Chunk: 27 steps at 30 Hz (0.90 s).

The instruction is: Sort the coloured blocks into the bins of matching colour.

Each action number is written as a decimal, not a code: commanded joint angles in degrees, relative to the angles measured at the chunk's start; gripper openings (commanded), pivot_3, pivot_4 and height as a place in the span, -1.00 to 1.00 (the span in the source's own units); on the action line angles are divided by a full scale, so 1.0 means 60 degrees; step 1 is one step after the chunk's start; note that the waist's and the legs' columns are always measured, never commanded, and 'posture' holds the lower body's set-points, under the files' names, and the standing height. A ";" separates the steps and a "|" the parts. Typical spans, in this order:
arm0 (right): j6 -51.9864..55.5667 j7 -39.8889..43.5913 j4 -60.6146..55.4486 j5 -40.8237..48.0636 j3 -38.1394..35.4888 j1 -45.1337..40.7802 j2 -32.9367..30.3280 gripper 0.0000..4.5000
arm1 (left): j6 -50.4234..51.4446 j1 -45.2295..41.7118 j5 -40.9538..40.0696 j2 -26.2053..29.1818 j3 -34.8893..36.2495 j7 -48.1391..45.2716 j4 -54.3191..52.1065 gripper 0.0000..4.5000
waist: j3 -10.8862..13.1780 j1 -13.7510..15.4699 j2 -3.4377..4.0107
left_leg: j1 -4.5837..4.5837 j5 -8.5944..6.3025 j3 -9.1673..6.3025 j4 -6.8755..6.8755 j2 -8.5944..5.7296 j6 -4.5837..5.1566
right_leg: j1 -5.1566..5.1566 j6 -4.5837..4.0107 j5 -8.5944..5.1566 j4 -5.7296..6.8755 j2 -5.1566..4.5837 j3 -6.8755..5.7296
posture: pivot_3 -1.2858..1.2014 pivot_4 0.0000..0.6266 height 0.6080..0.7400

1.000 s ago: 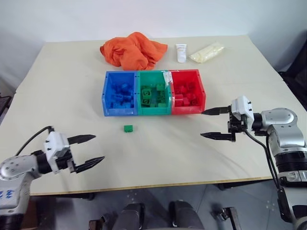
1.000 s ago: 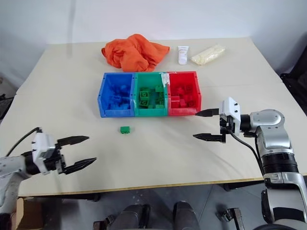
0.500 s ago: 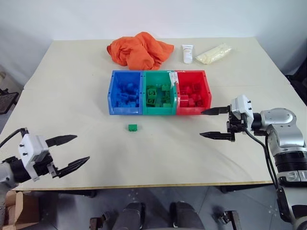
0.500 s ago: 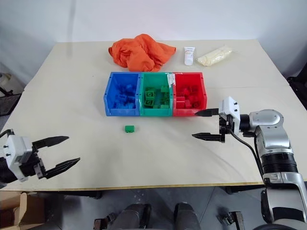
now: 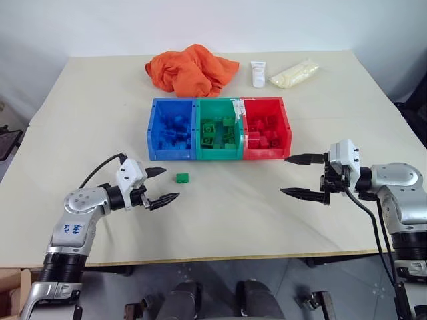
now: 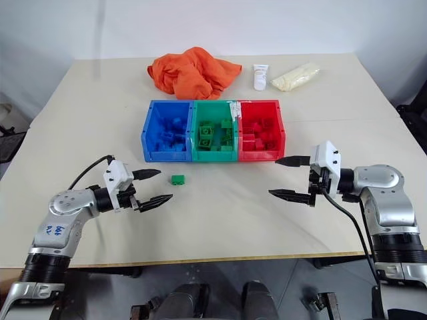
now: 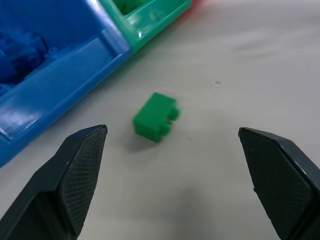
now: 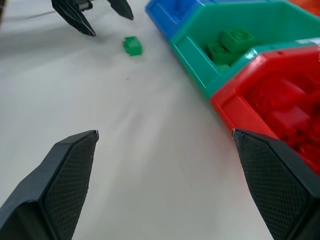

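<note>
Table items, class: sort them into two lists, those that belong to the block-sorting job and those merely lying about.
Belongs to the job:
- loose green block
- blue bin, green bin, red bin, each holding blocks of its own colour
- left pincer, open, near the loose block

Just lying about:
- orange cloth
- white tube
- pale yellow bag

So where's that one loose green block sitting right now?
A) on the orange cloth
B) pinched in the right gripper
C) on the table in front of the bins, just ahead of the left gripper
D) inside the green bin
C: the green block lies on the bare table in front of the bins, just past the open left gripper; the right gripper is open and empty.
</note>
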 commanded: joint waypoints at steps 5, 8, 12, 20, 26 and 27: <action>0.0343 -0.0701 -0.1288 0.0456 -0.0732 0.0856 -0.0185 0.99 | -0.0954 -0.1466 0.1007 -0.0434 -0.0972 -0.0204 0.2100 1.00 | 0.0000 0.0075 -0.0001 | -0.0003 0.0001 -0.0002 0.0015 -0.0008 0.0000 | 0.0009 0.0002 0.0001 -0.0003 -0.0003 -0.0003 | 0.03 -0.52 1.00; 0.0435 -0.0878 -0.1526 0.0538 -0.0832 0.1062 -0.0195 0.99 | -0.1308 -0.1940 0.1088 -0.0656 -0.1109 -0.0406 0.2809 1.00 | 0.0000 0.0103 -0.0001 | -0.0003 0.0001 -0.0003 0.0015 -0.0011 0.0000 | 0.0009 0.0003 0.0001 -0.0002 -0.0003 -0.0004 | 0.03 -0.52 1.00; 0.0497 -0.1016 -0.1740 0.0587 -0.0969 0.1318 -0.0249 0.99 | -0.1419 -0.2470 0.1513 -0.0872 -0.1480 -0.0502 0.3496 1.00 | 0.0000 0.0141 -0.0002 | -0.0003 0.0001 -0.0002 0.0016 -0.0012 0.0000 | 0.0010 0.0003 0.0001 0.0001 -0.0003 -0.0005 | 0.03 -0.52 1.00; 0.0532 -0.1200 -0.1938 0.0675 -0.1197 0.1596 -0.0378 1.00 | -0.1333 -0.2666 0.1320 -0.0901 -0.1269 -0.0758 0.3559 -0.07 | -0.0001 0.0214 -0.0002 | -0.0002 0.0002 -0.0002 0.0025 -0.0013 0.0002 | 0.0011 0.0005 0.0002 0.0001 -0.0003 -0.0002 | 0.03 -0.52 1.00; 0.0513 -0.1293 -0.1986 0.0672 -0.1280 0.1675 -0.0387 1.00 | -0.0702 -0.2964 0.0636 -0.0698 -0.0708 -0.1079 0.2812 -0.58 | 0.0000 0.0213 -0.0004 | -0.0003 0.0002 -0.0002 0.0022 -0.0011 0.0002 | 0.0007 0.0005 0.0002 0.0004 0.0000 0.0000 | 0.03 -0.52 1.00; 0.0499 -0.1309 -0.1977 0.0663 -0.1284 0.1680 -0.0390 1.00 | -0.0555 -0.3032 0.0573 -0.0662 -0.0640 -0.1066 0.2700 -0.58 | 0.0001 0.0217 -0.0004 | -0.0004 0.0002 -0.0002 0.0022 -0.0010 0.0002 | 0.0007 0.0005 0.0002 0.0005 -0.0001 0.0000 | 0.03 -0.52 1.00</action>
